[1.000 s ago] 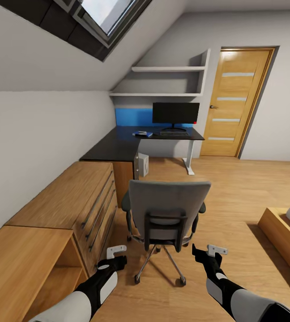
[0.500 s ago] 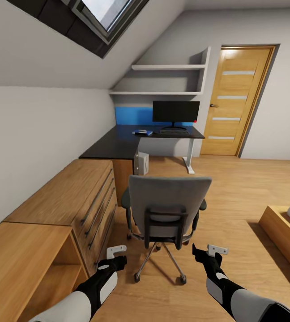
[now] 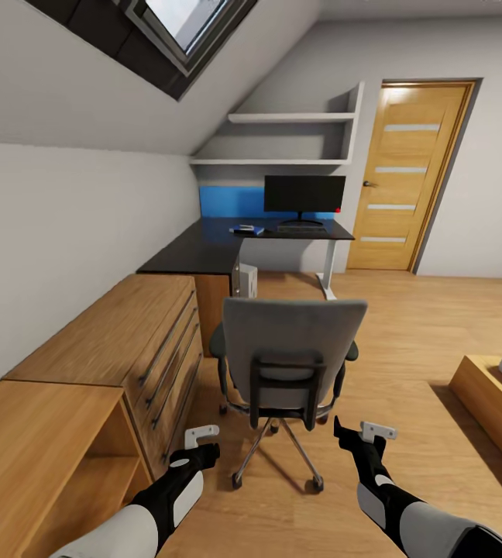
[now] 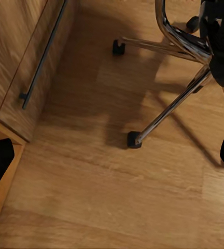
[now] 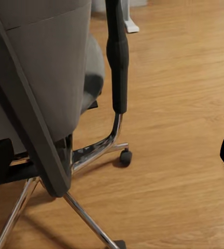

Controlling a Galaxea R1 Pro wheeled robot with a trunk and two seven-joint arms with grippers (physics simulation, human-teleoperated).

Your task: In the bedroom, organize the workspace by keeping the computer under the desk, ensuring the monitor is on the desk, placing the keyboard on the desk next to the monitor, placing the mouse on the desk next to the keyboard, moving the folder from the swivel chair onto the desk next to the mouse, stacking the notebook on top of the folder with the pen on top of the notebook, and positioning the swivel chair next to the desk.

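Both grippers hang low in the frame with nothing in them: the left gripper (image 3: 202, 439) at lower left, the right gripper (image 3: 366, 431) at lower right, each with its fingers spread wide. Between and just above them, at centre, the swivel chair (image 3: 291, 353) stands on the wood floor (image 3: 406, 325), its back toward the camera. Beyond it, upper centre, the black table (image 3: 204, 252) carries the monitor (image 3: 304, 194), the keyboard (image 3: 300, 229) and the blue folder (image 3: 249, 229). The computer (image 3: 246, 280) stands under the table.
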